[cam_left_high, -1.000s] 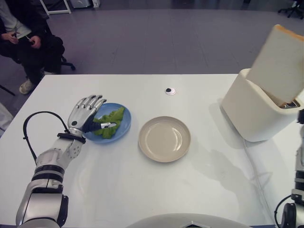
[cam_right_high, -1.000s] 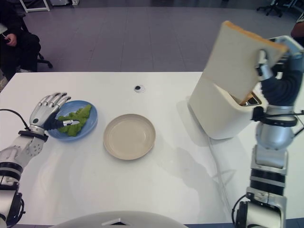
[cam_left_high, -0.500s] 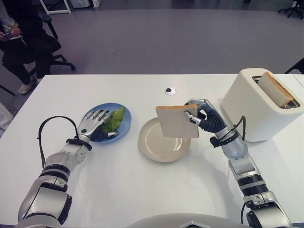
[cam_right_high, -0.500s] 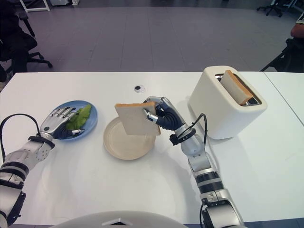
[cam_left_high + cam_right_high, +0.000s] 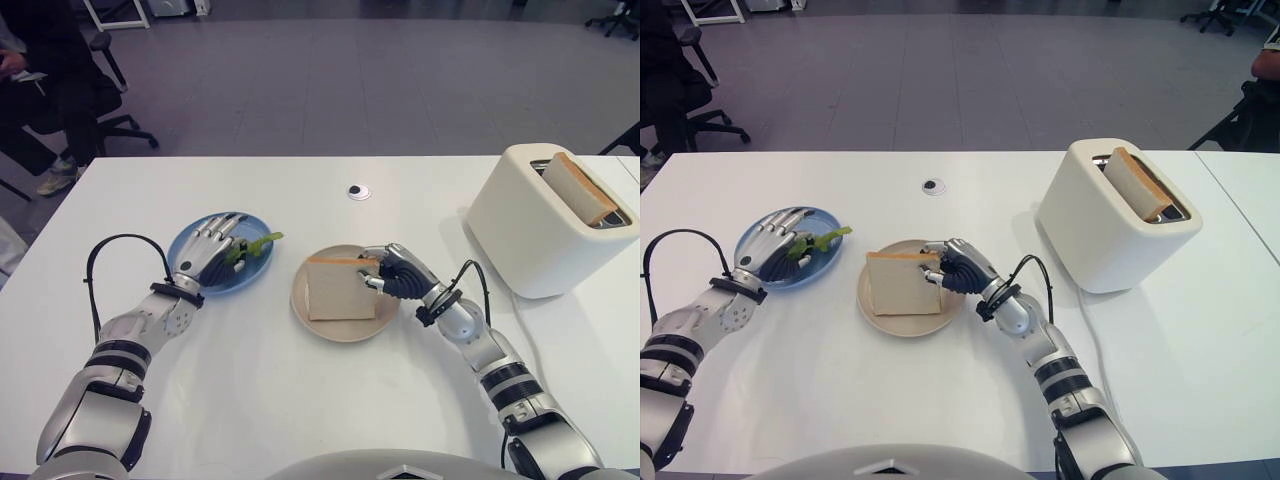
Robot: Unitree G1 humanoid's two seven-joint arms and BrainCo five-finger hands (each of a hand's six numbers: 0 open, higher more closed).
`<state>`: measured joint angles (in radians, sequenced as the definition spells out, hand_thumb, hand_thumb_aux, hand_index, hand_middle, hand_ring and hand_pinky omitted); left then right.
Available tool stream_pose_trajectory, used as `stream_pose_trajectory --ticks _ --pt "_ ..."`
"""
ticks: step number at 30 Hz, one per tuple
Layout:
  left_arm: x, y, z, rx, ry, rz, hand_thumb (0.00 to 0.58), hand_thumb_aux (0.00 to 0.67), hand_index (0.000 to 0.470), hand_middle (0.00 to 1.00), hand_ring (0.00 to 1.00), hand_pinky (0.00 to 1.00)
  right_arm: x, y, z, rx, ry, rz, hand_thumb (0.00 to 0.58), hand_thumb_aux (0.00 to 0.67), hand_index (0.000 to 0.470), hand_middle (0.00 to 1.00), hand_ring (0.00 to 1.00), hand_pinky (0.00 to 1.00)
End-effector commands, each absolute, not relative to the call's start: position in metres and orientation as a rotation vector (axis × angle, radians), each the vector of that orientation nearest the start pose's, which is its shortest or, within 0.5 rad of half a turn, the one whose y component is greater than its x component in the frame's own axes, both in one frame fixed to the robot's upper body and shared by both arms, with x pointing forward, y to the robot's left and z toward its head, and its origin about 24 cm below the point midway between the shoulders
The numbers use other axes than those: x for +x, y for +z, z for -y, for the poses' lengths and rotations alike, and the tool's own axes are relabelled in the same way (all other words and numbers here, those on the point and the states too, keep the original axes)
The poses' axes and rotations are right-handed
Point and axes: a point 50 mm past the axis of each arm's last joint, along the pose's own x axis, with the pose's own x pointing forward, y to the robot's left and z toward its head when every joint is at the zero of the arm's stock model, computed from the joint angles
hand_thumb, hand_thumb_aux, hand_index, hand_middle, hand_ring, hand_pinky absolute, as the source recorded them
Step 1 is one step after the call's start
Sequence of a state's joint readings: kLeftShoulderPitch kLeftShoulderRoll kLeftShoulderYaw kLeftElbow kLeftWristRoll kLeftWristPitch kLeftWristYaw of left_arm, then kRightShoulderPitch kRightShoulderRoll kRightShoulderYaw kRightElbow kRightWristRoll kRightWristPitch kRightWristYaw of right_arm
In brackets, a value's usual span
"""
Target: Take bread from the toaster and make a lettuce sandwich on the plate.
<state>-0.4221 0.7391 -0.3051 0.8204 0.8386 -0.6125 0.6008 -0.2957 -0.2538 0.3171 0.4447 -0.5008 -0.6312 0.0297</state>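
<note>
Lowered from midair onto plate (image 5: 345, 334): bread (image 5: 338, 292), just left of right hand (image 5: 396, 274), clamped on its edge. Left hand (image 5: 210, 252) pinched on lettuce (image 5: 256, 243), lowered slightly (topping next, probably).

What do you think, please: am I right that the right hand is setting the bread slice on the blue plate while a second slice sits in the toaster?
Not quite. In the left eye view the right hand holds the bread slice on the beige plate, not the blue plate, where the left hand grips the lettuce. A second slice sits in the toaster.
</note>
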Motion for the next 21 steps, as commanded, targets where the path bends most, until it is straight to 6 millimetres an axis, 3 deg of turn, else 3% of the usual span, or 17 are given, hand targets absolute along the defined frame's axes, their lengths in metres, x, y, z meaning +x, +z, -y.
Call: stream_pose_trajectory --ticks 1,12,17,21 --pt "0.296 0.075 -0.266 1.370 -0.072 0.514 0.580 0.670 0.470 0.00 0.00 0.00 0.280 0.048 0.094 -0.799 0.585 0.484 0.000 0.000 0.000 0.02 0.02 0.02" --pt "0.291 0.088 -0.222 1.122 -0.147 0.718 0.580 0.670 0.470 0.00 0.00 0.00 0.295 0.091 0.136 -0.757 0.245 0.611 0.000 0.000 0.000 0.00 0.00 0.00" --pt "0.288 0.080 -0.192 1.059 -0.253 0.758 0.580 0.670 0.470 0.00 0.00 0.00 0.286 0.138 0.170 -0.714 0.020 0.755 0.000 0.000 0.000 0.00 0.00 0.00" --pt "0.285 0.053 -0.168 1.111 -0.419 0.689 0.580 0.670 0.470 0.00 0.00 0.00 0.270 0.178 0.208 -0.731 -0.157 0.845 0.000 0.000 0.000 0.00 0.00 0.00"
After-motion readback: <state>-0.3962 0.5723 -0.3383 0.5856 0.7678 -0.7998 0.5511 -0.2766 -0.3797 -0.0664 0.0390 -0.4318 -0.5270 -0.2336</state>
